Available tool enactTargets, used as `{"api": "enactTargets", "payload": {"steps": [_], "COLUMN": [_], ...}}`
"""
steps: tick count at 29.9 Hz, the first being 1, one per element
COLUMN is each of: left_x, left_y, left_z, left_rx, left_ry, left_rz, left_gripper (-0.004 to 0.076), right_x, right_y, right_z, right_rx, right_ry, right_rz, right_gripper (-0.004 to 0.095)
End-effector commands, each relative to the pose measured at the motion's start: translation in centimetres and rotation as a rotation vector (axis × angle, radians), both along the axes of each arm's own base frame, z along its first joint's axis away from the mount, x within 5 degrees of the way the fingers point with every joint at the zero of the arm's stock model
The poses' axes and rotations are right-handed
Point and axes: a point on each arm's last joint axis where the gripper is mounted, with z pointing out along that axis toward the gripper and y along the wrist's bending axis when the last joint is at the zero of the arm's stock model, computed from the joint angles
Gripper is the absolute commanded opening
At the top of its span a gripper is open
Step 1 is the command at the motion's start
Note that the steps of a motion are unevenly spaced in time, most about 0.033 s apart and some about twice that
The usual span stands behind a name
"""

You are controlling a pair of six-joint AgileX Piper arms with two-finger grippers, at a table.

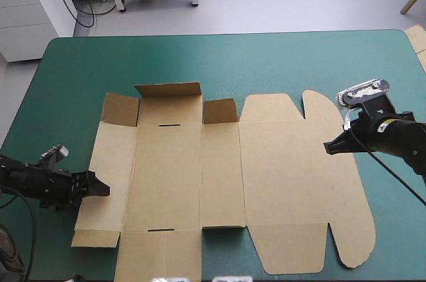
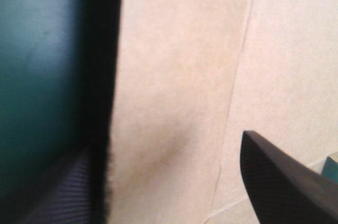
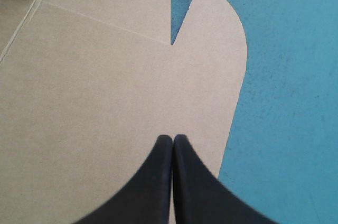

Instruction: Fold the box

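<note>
- The left fingers (image 1: 100, 189) stand wide apart, the box (image 1: 219, 175) edge between them (nothing pinched).
- The right fingers (image 3: 172, 152) press together, empty, the round flap (image 3: 216, 34) ahead of them.

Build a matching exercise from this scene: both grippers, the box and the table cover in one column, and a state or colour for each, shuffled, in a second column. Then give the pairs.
Column one:
1. left gripper
2. right gripper
3. box
4. table cover

Column two:
A. teal-green
B. fingers shut, over the rounded right-hand flap
C. brown, mostly flat, far flaps raised
D. fingers apart, at the box's left edge

Pairs: 1-D, 2-B, 3-C, 4-A
</note>
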Motion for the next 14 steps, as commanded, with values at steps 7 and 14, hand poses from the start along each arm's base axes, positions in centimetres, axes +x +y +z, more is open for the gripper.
{"api": "enactTargets", "payload": {"steps": [7, 14], "left_x": [-0.75, -0.75], "left_y": [-2.3, -2.3], "left_z": [-0.89, -0.91], "left_rx": [-0.126, -0.125], "left_ry": [-0.033, -0.034], "left_rz": [-0.034, -0.036], "left_gripper": [0.0529, 0.0529], "right_x": [-0.17, -0.18], "right_y": [-0.21, -0.21], "right_z": [1.46, 1.45], "right_rx": [-0.007, -0.009], "right_ry": [-0.091, -0.089], "right_rz": [-0.002, 0.0], "right_gripper": [-0.0016, -0.0016]}}
